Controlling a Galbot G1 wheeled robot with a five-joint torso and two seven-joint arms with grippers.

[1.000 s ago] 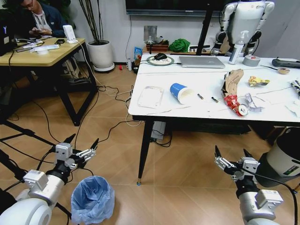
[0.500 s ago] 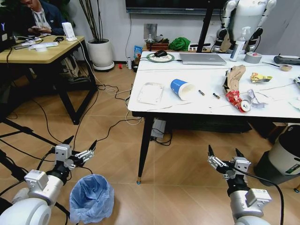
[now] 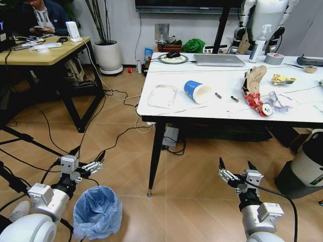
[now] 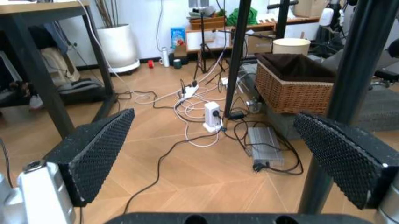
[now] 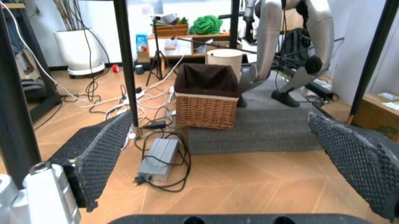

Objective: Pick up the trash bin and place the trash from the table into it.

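A: Nearest the camera?
B: Left gripper (image 3: 89, 158) low over the floor, fingers spread, nothing btwn them. Trash bin (image 3: 97, 212) w/ blue bag stands on the floor just beside it, not touching.
A: Right side?
B: Right gripper (image 3: 234, 167) also low, spread wide, empty, in front of the table (image 3: 171, 112).
A: And farther off?
B: Trash on the tabletop: paper cup (image 3: 197, 92) on its side, clear packaging (image 3: 162, 96) near the left edge, cardboard piece (image 3: 254, 77), crushed can (image 3: 259, 104) toward the right.
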